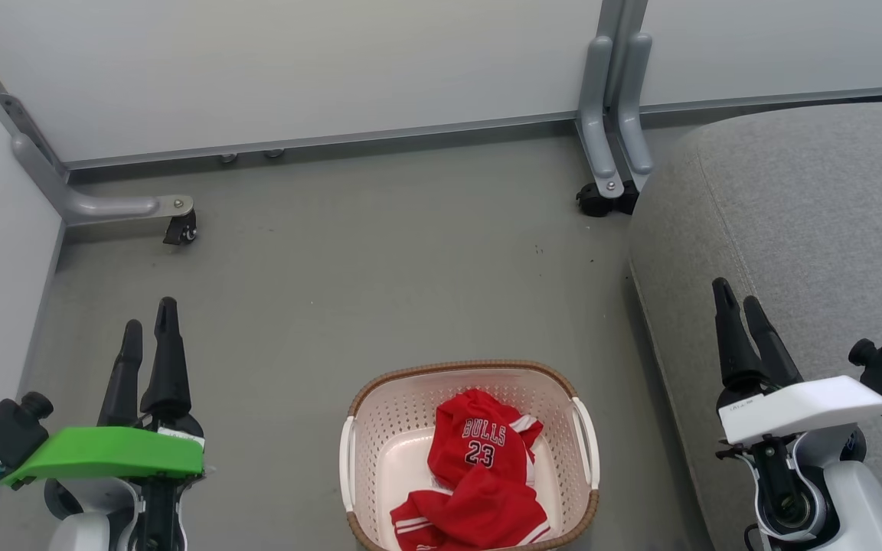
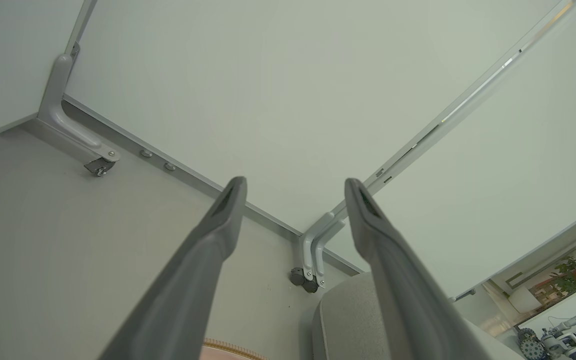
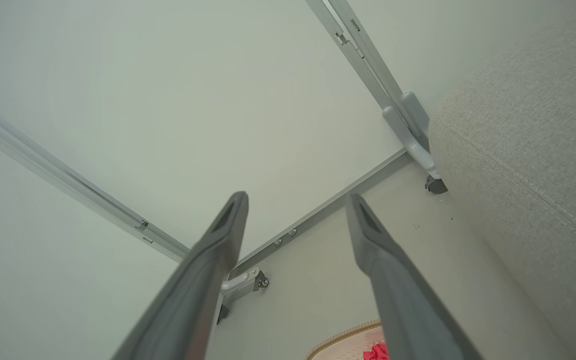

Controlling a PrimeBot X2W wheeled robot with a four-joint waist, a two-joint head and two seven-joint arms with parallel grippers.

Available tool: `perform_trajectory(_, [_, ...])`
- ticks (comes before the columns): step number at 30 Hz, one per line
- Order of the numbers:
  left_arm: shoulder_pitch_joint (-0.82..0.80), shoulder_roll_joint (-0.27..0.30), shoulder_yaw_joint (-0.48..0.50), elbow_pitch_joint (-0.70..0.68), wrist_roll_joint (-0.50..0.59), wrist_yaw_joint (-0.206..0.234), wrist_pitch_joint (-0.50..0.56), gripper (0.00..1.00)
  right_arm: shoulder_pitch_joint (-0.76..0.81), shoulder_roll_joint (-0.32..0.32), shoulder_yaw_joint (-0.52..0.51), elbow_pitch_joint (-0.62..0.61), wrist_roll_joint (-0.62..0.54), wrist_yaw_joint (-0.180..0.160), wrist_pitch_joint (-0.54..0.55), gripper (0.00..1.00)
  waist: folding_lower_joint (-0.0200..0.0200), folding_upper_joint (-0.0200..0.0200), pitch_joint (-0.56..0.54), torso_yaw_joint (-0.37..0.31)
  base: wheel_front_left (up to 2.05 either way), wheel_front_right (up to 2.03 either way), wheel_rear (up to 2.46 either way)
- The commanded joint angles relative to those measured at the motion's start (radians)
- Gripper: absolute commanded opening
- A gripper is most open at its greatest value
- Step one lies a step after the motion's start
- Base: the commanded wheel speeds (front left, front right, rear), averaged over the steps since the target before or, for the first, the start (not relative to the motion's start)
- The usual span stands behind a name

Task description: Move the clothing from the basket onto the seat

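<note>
Left pincer [image 1: 150,315] and right pincer [image 1: 736,294] hang apart, empty: nothing picked yet, next reach down into the basket [image 1: 380,387] for the clothing [image 1: 483,459].

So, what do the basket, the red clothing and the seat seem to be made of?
The basket: likely moulded plastic, cream, slightly glossy; its walls are pierced with regular holes. Its brown rim looks woven, perhaps imitation. The clothing: probably thin synthetic knit; it crumples softly. The seat: light-grey woven upholstery, matte; a coarse texture and a stitched seam show.
</note>
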Motion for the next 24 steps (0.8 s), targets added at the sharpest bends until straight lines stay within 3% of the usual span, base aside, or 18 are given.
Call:
perform_trajectory(1, [-0.019, 0.014, -0.003, -0.018, 0.039, -0.004, -0.011, 1.0, -0.023, -0.006, 0.003, -0.015, -0.033, 0.0, -0.011, 1.0, 0.0, 0.0, -0.001, 0.0, 0.0, 0.0, 0.0])
perform_trajectory(24, [0.012, 0.028, -0.012, 0.031, 0.367, -0.005, -0.077, 1.0, -0.024, 0.007, 0.022, 0.039, -0.343, 0.001, -0.07, 1.0, 0.0, 0.0, 0.003, 0.002, 0.0, 0.0, 0.0])
